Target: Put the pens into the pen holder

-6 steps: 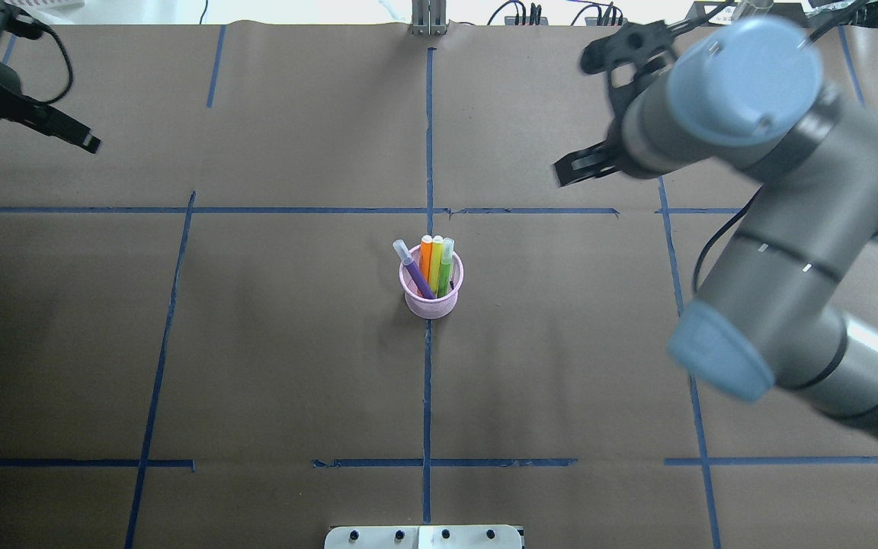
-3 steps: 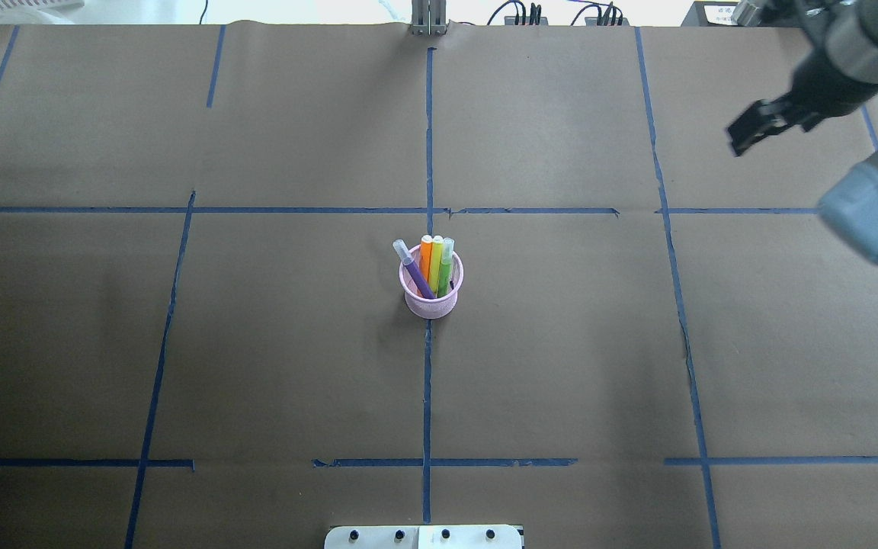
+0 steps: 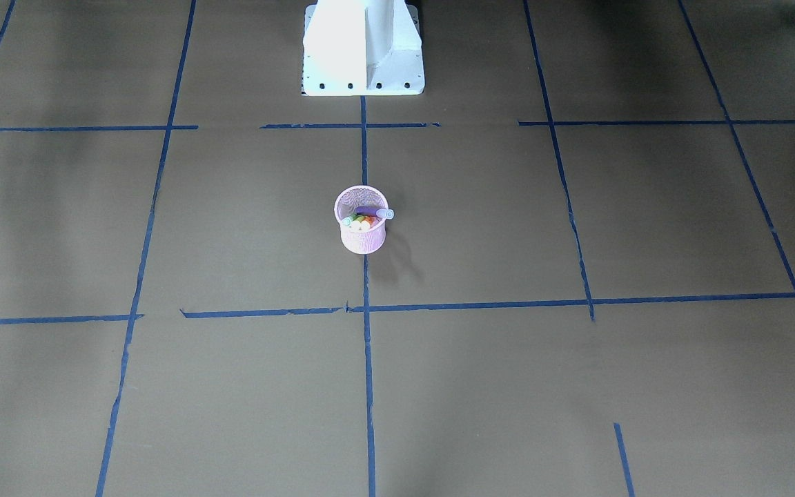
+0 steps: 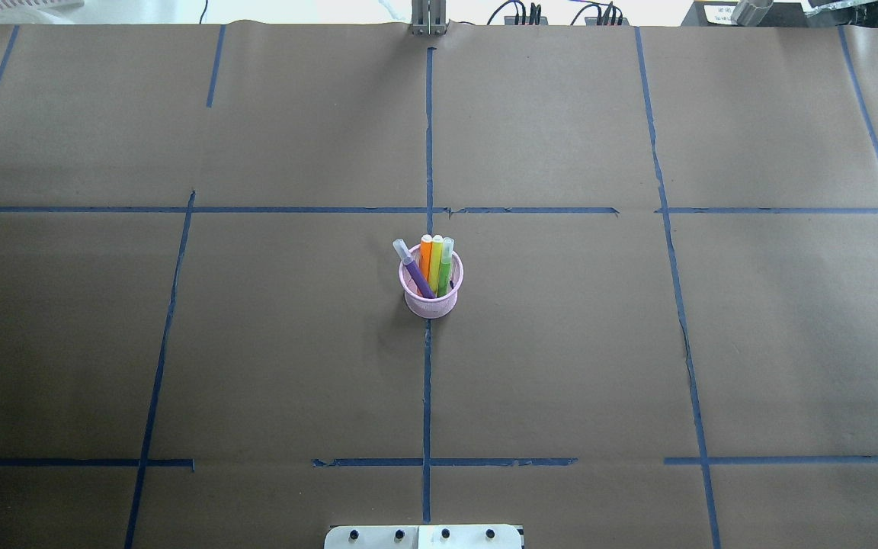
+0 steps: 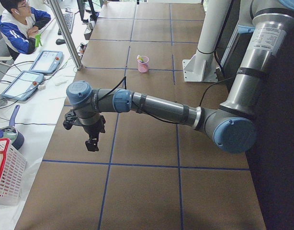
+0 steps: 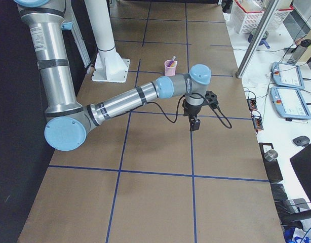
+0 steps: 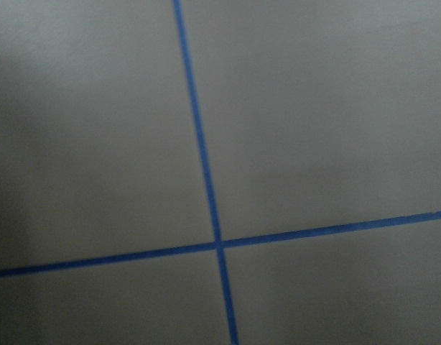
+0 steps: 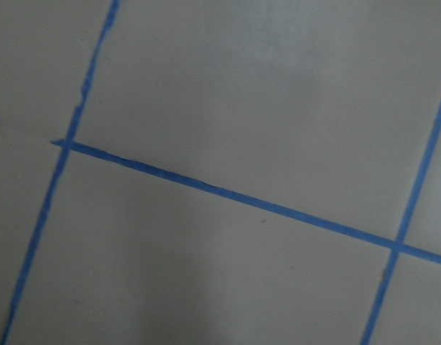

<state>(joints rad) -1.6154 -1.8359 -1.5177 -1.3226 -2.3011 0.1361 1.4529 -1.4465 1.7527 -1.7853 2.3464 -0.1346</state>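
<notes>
The pink mesh pen holder (image 4: pixel 431 303) stands upright at the table's middle, also seen in the front view (image 3: pixel 361 237) and both side views (image 5: pixel 143 65) (image 6: pixel 170 67). Inside it lean a purple pen (image 4: pixel 418 280), an orange pen (image 4: pixel 425 255) and a green pen (image 4: pixel 445 268), with a yellow-green one between them. My left gripper (image 5: pixel 92 143) hangs over the table's left end, far from the holder. My right gripper (image 6: pixel 194 124) hangs over the right end. Each shows only in a side view, so I cannot tell whether it is open or shut.
The white robot base (image 3: pixel 363 48) stands behind the holder. A seated person (image 5: pixel 20 24), tablets (image 5: pixel 44 60) and a white basket (image 5: pixel 5 177) lie beyond the far edge. Pendants (image 6: pixel 287 76) and a basket (image 6: pixel 249 12) lie beyond the far edge.
Both arms have swung outward and left the overhead view, the left one first, then the right. The holder and its pens have not moved.
</notes>
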